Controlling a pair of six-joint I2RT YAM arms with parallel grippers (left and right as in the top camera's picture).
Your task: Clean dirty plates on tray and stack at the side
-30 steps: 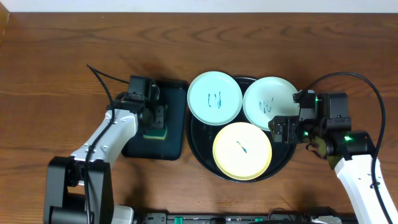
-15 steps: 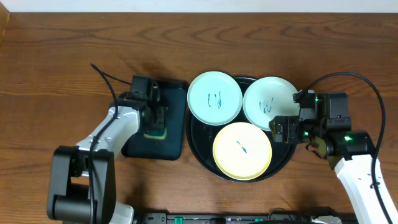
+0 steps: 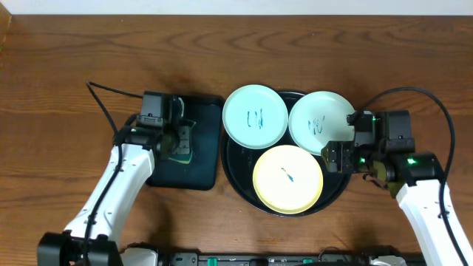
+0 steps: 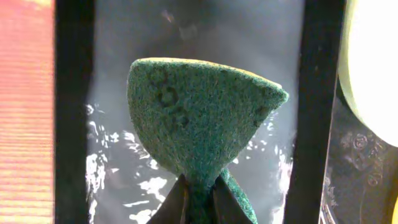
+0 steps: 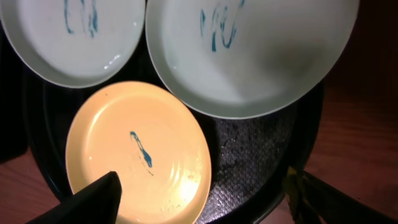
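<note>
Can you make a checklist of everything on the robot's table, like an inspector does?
Surface: dark brown wood-grain table.
Job's things: round black tray holds left mint plate, right mint plate and yellow plate, all scribbled blue, none stacked.
Clutter: rectangular black tray, looks wet.
Grippers: left gripper shut on green sponge above rectangular tray; right gripper open over round tray's right side.
Cables: black left cable and right cable loop off the arms.
Surroundings: pale wall along far edge.

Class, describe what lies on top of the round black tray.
On the tray sit the left mint-blue plate, right mint-blue plate and yellow plate, each scribbled blue. Whatever lies beneath them is covered.
</note>
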